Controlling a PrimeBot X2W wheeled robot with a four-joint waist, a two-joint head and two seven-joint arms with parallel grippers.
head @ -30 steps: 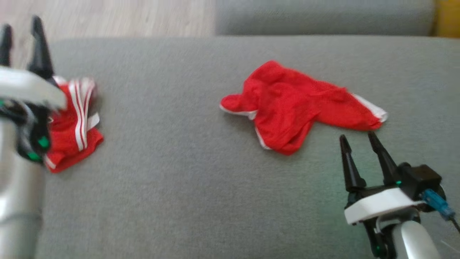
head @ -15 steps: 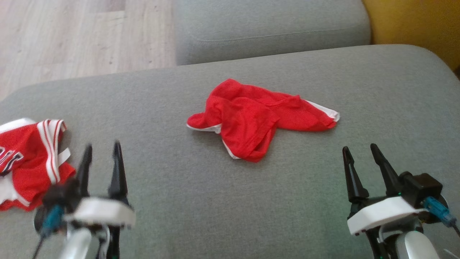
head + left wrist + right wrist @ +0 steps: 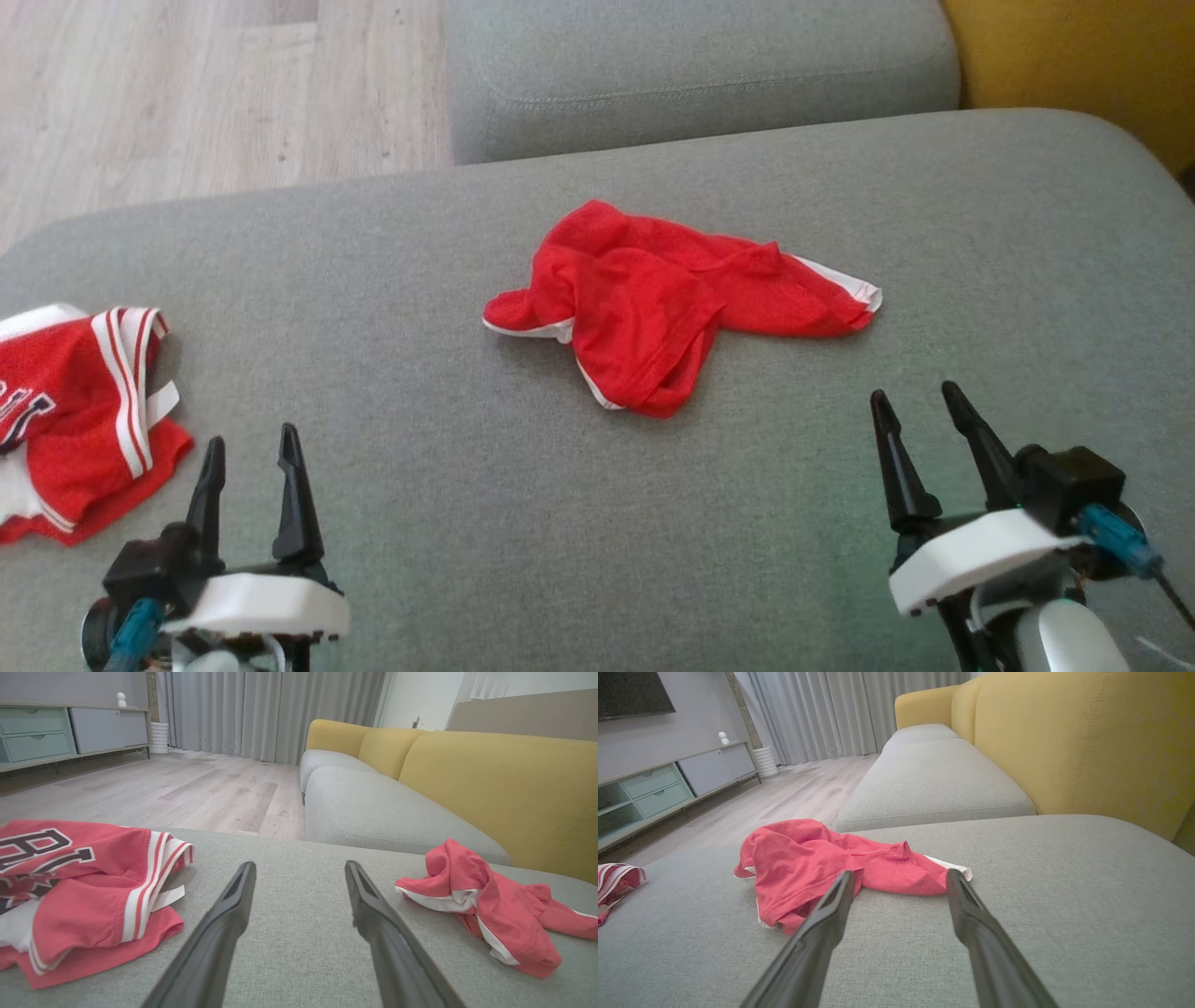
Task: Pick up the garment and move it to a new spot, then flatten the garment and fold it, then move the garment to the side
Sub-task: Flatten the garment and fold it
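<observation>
The red garment [image 3: 667, 303] with white trim is lying crumpled ahead of me, midway across the grey cushion [image 3: 485, 523]; a second red jersey [image 3: 84, 411], white-striped and lettered, is lying roughly folded at my left.

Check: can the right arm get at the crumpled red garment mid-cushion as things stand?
Probably yes. The right gripper is open and empty, and nothing but bare grey cushion lies between it and the crumpled red garment ahead, to its left.
</observation>
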